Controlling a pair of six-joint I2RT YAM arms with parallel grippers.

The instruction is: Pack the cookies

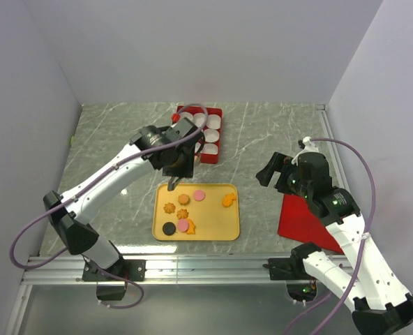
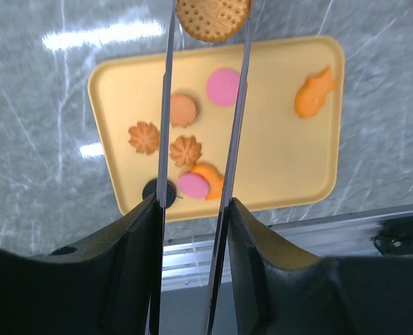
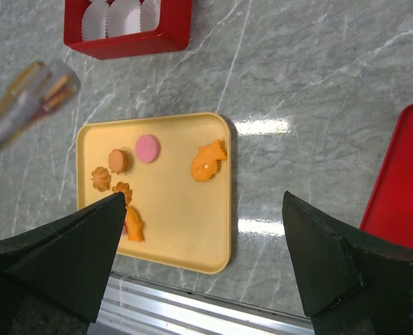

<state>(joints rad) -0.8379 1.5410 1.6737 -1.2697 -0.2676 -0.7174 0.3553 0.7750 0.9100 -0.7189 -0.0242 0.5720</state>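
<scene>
your left gripper (image 1: 174, 184) pinches a round tan cookie (image 2: 213, 17) above the yellow tray (image 2: 276, 181), likely bound for the red box (image 1: 211, 158). your right gripper (image 1: 271, 174) idles wide open.

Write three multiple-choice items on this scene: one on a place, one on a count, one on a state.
1. Where does the red box stand? A on the yellow tray; B at the table's near edge; C beyond the tray's far edge.
2. How many pink round cookies lie on the tray? A one; B two; C four.
3. What is the left gripper doing? A shut on a round tan cookie; B standing open and empty; C shut on a spoon.

Answers: 1 C, the top view shows the box behind the tray. 2 B, the left wrist view shows two. 3 A, the tan cookie is pinched at its tips.
</scene>
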